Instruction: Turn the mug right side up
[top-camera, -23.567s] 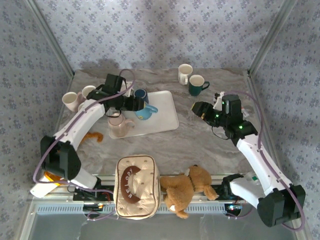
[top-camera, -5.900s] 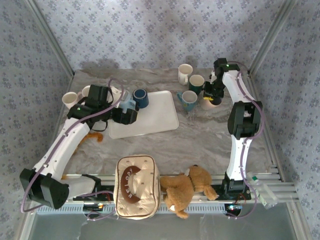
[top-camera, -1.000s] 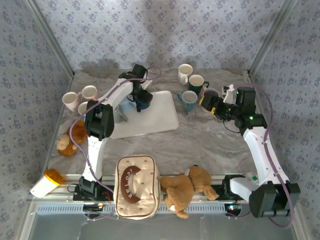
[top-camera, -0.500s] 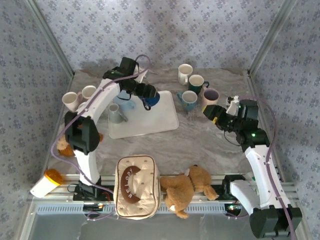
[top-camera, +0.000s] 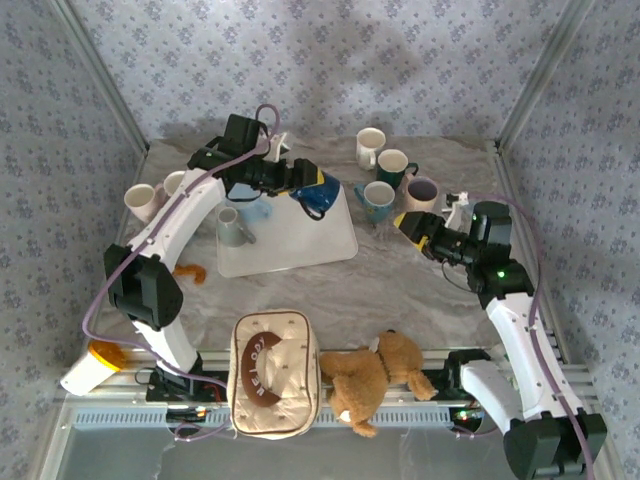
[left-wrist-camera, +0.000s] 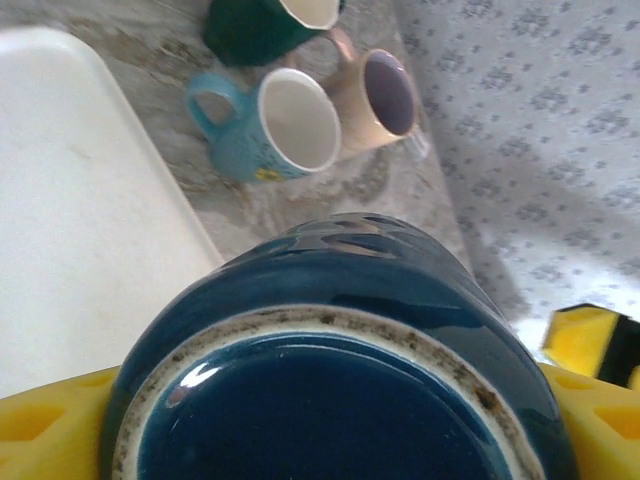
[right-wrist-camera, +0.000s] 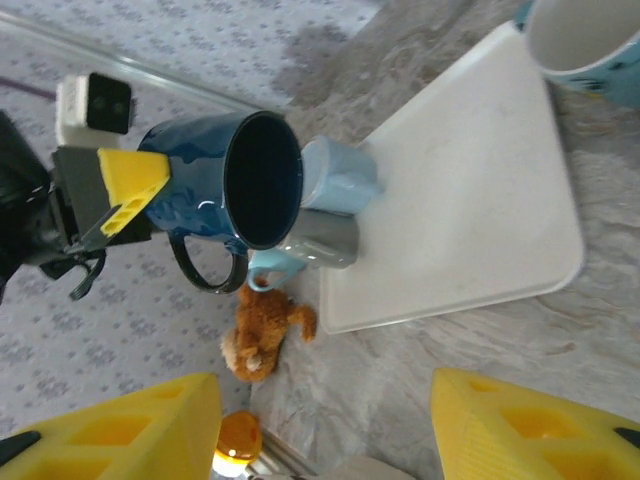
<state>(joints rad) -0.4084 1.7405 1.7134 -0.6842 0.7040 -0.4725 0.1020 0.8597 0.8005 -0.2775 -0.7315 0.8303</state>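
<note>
The dark blue mug (top-camera: 315, 194) hangs above the white tray (top-camera: 320, 235), tipped on its side with its mouth toward the right arm. My left gripper (top-camera: 303, 184) is shut on it, yellow pads against its sides. In the left wrist view the mug's base (left-wrist-camera: 330, 420) sits between the yellow fingers (left-wrist-camera: 45, 435). The right wrist view looks into the mug's mouth (right-wrist-camera: 262, 178), its handle hanging below. My right gripper (top-camera: 412, 224) stands open over bare table to the right of the tray, nothing between its fingers (right-wrist-camera: 110, 430).
A grey mug (top-camera: 231, 226) and a pale blue mug (top-camera: 255, 208) stand at the tray's left end. Upright mugs cluster at the back right: white (top-camera: 370, 148), green (top-camera: 395, 168), light blue (top-camera: 377, 200), pink (top-camera: 420, 192). A bag (top-camera: 275, 372) and teddy bear (top-camera: 375, 375) lie at the near edge.
My left gripper has lifted the blue mug off the tray's back edge, carried it right and tipped it sideways. My right gripper has risen slightly and its jaws have narrowed a little.
</note>
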